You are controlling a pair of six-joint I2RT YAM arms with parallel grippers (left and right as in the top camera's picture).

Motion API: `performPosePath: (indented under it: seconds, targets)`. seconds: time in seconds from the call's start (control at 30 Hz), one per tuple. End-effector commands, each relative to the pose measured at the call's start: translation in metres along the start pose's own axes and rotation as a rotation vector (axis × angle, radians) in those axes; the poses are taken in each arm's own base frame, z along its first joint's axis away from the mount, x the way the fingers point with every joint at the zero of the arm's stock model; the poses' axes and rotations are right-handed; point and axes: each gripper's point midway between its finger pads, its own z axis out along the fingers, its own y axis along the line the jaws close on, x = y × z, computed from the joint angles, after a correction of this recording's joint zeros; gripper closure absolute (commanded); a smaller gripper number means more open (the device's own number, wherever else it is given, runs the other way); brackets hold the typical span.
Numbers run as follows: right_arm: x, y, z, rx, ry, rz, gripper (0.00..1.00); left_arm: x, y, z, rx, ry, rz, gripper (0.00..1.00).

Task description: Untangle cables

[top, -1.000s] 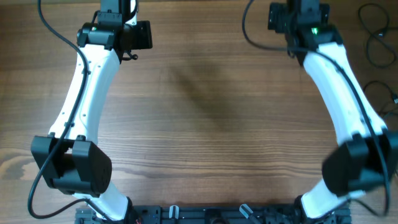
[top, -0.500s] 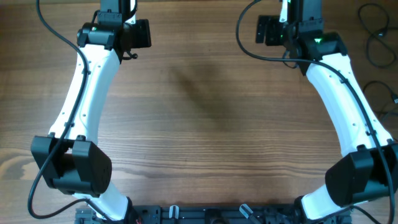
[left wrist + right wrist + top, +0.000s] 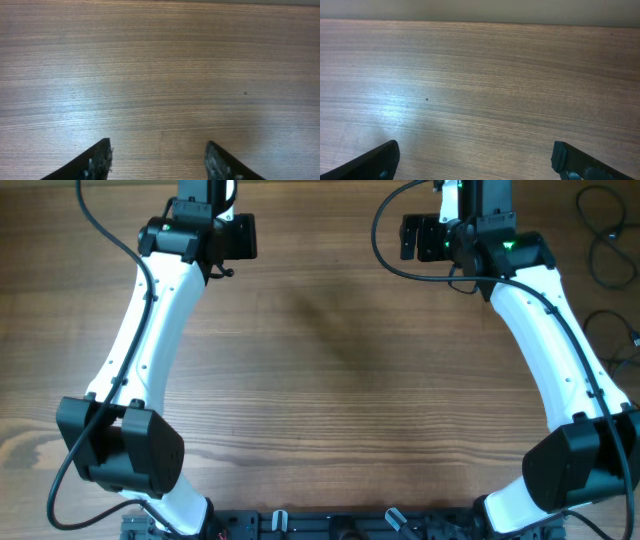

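Wide open table (image 3: 330, 370), the work lying at its right edge.
Left gripper (image 3: 157, 156) jaws apart above plain wood near the far edge; right gripper (image 3: 475, 157) jaws spread fully, likewise over wood; cables (image 3: 598, 250) coil beyond it, against the right edge.

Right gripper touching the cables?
Apart. Overhead: the cables lie at the table edge, well clear of the right gripper; its wrist view shows only bare wood between open jaws.
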Motion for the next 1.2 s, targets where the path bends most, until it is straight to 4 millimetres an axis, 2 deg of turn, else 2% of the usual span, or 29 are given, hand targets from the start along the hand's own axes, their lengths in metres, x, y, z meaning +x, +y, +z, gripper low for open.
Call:
performPosePath:
  seconds: [0.0,0.03,0.07,0.1,1.17]
  targets:
    - [0.0054,0.0002,0.0053,0.005,0.019,-0.017,0.00,0.0023,0.0001,0.0033,-0.001,0.010,-0.005,0.27]
    - [0.0055,0.0003,0.0054,0.005,0.019,-0.017,0.00,0.0032,0.0003,0.0034,-0.002,0.014,-0.005,0.19]
    - [0.0055,0.0003,0.0054,0.005,0.019,-0.017,0.00,0.0042,0.0004,0.0034,-0.002,0.017,-0.004,0.04]
    - [0.0054,0.0002,0.0053,0.005,0.019,-0.017,0.00,0.0048,0.0005,0.0034,-0.003,0.020,-0.004,0.00]
    - [0.0056,0.0003,0.0053,0.005,0.020,-0.017,0.00,0.0095,0.0012,0.0032,-0.005,0.039,-0.002,0.00]
